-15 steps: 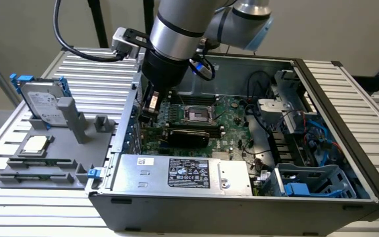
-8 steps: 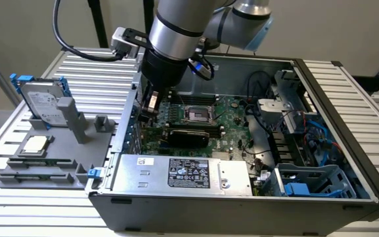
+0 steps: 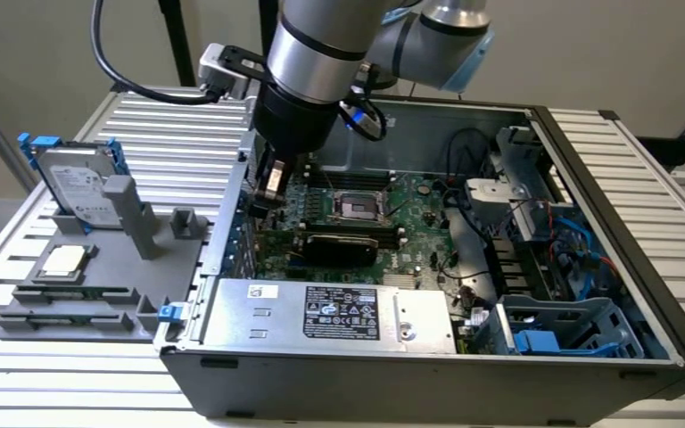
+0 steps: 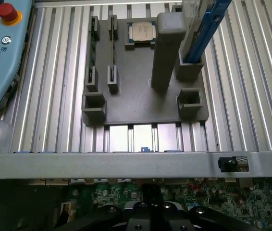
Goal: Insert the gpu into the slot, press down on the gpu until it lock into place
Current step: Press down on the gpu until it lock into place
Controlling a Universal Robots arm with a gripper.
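— Where was the gpu?

— It stood on edge on the motherboard inside the open case, just behind the power supply, apparently seated along its slot.

— And the claw?

— Clenched, gripping nothing, it hung just inside the case wall beside the card, likely shut so it could press.
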